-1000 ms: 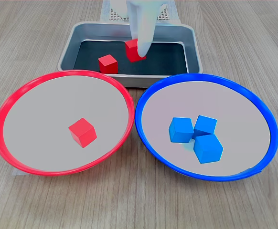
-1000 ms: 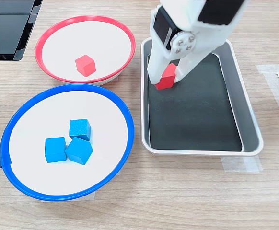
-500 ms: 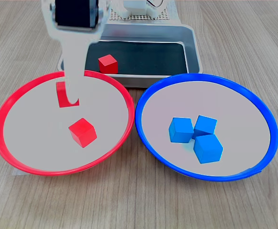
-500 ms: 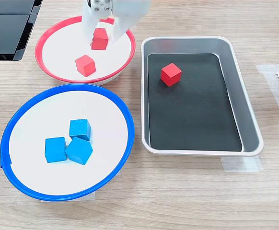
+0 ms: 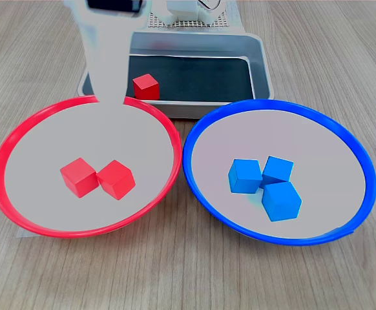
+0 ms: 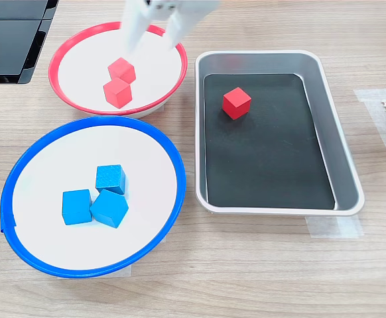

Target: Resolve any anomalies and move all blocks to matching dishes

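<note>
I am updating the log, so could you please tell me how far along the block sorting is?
Done: three blue blocks sit in the blue-rimmed dish, two red blocks in the red-rimmed dish. In hand: nothing; the gripper is open above that dish. Left: one red block in the tray.

Place: lab-style robot test setup
Signs: wood-grain bench (image 6: 259, 278); taped-down tray (image 6: 347, 165); perforated base plate (image 5: 175, 21)

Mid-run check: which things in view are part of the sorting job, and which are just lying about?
Job:
- red-rimmed dish, two red blocks in it
- blue-rimmed dish, three blue blocks
- red block in grey tray
- open gripper

Lying about:
- dark panel
- tape
</note>
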